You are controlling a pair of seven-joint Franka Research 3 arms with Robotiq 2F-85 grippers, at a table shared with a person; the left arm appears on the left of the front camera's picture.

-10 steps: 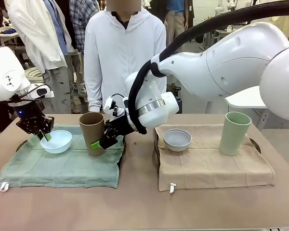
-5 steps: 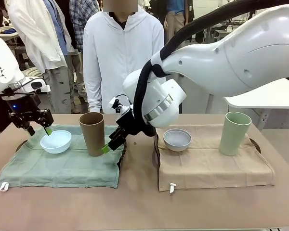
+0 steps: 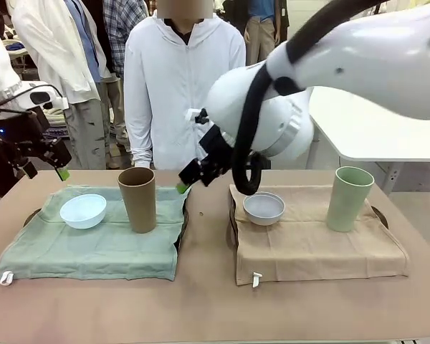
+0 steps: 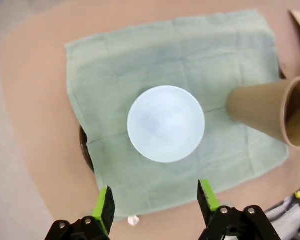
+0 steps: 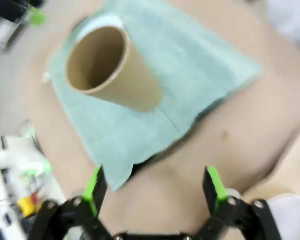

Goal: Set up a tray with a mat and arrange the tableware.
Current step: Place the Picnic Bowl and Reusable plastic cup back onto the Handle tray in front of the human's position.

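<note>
Presently both pairs of fingers are standing spread and empty. The left gripper (image 4: 155,202) is hovering above the pale blue bowl (image 4: 166,123), which is sitting on the green mat (image 4: 115,55) beside the tan cup (image 4: 270,115) — that cup is standing upright on the same mat. The right gripper (image 5: 155,189) is hanging over bare tabletop (image 5: 240,125) just off the mat's edge, its fingers (image 5: 95,184) wide apart and clear of the tan cup.

Across the tabletop, the greyish-white bowl (image 3: 264,208) and the pale green cup (image 3: 350,198) are resting on the beige mat (image 3: 308,251), well apart from each other. A dark tray rim (image 3: 32,215) is peeking out beneath the green mat.

Judging from this layout, both settings look complete and the arms are clearing. To do this well, each arm should be lifting straight up before swinging away — particularly the right one, whose bulky wrist (image 3: 272,129) is passing near the tan cup.
</note>
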